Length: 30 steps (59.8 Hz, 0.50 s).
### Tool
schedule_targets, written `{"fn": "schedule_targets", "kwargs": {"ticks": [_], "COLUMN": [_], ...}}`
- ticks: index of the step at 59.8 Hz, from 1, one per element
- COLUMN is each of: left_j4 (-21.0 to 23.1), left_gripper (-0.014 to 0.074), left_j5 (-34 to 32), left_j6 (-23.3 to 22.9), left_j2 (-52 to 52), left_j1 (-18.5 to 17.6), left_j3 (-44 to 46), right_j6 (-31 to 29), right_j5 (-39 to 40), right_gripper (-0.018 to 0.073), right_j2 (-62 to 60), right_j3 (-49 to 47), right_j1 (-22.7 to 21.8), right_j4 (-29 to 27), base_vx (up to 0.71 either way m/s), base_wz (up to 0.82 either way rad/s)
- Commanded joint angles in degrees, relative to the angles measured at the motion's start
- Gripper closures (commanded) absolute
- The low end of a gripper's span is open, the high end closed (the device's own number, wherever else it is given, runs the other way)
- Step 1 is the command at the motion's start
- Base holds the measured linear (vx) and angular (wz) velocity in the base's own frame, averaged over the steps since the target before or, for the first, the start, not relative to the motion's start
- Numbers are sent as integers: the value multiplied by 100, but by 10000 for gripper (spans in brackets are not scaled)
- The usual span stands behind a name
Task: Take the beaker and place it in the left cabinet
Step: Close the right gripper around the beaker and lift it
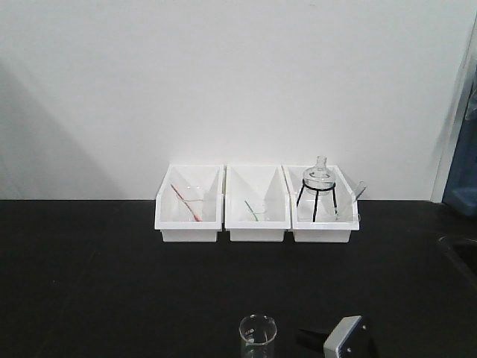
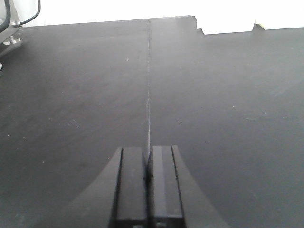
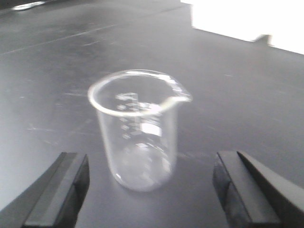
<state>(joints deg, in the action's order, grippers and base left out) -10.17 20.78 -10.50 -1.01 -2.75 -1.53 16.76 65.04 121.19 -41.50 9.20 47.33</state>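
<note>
The beaker [image 3: 137, 128] is a small clear glass cylinder with a pour spout and white marks. It stands upright on the black table [image 3: 247, 109]. My right gripper [image 3: 149, 187] is open, with one finger on each side and the beaker's base just ahead of the gap; neither finger touches the glass. In the front view the beaker [image 1: 257, 335] sits at the bottom edge, with the right arm's grey wrist [image 1: 344, 339] just to its right. My left gripper [image 2: 148, 159] is shut with nothing between its fingers, low over bare table. The left cabinet is the left white bin at the back.
Three white bins [image 1: 257, 224] line the table's back edge against a white wall. The right bin holds a round glass flask [image 1: 320, 183] on a black tripod, and the other two hold small glass vessels with coloured sticks. A metal foot with a cable [image 2: 12, 31] stands at far left.
</note>
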Motion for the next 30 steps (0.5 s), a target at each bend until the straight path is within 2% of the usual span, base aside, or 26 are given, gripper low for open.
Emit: {"fn": "schedule_targets", "kwargs": {"ticks": [1,30], "left_j4": [-19,-19], "left_gripper": [593,593], "left_j5": [-429,-429], "left_j6": [-23,-23], "left_j2": [-56,-56], "left_j1": [-31,-31], "left_j3": [89,89], "right_j6": [-28,7], "right_j5": [1193,1083], "right_gripper": [-18,-17], "right_j2": [-77,758], "right_j3": [-339,-1623], "right_j1": [148,722], "right_j4": [-130,-695], "base_vx": [0,0], "base_wz": [0,0]}}
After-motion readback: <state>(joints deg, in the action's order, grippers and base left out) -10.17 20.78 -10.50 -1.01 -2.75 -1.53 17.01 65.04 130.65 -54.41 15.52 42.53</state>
